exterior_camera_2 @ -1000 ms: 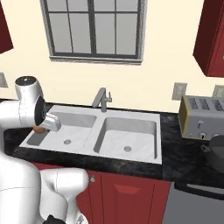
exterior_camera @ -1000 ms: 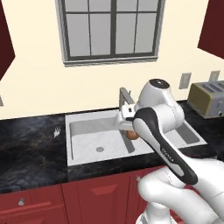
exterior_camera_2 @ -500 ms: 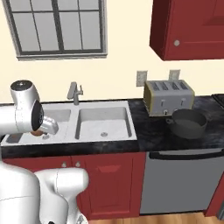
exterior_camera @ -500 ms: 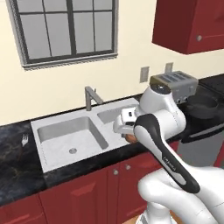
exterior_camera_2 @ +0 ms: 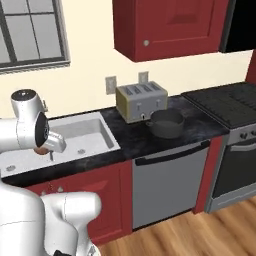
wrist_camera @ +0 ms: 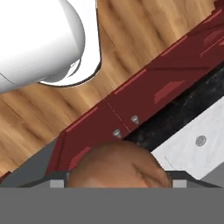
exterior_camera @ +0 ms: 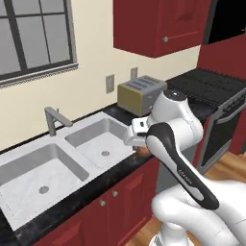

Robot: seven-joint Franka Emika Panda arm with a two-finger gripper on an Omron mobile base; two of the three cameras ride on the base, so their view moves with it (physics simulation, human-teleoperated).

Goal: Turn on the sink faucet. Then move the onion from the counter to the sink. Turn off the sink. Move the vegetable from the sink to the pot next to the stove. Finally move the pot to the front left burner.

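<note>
The gripper (wrist_camera: 116, 183) holds the onion (wrist_camera: 118, 166): in the hand view the tan-orange bulb sits between the two finger tips, which stand wide apart and press against its sides. Taking the sink (exterior_camera_2: 107, 135) as the landmark, the onion (exterior_camera_2: 42, 149) hangs in the hand above the sink's front edge, over the strip of black counter (exterior_camera_2: 150, 142) there, not down in a basin. In the left base view the hand is at the near corner of the sink's (exterior_camera: 29, 192) right basin, with a sliver of onion (exterior_camera: 142, 150) showing under it. The sink faucet (exterior_camera: 55, 120) stands behind the sink, between its two basins. Beside the sink on the counter, past the right basin, sits a grey toaster (exterior_camera_2: 141, 100), with a dark pot (exterior_camera_2: 165, 123) just in front of it. Farther from the sink than the pot lies the stove (exterior_camera_2: 225, 102).
</note>
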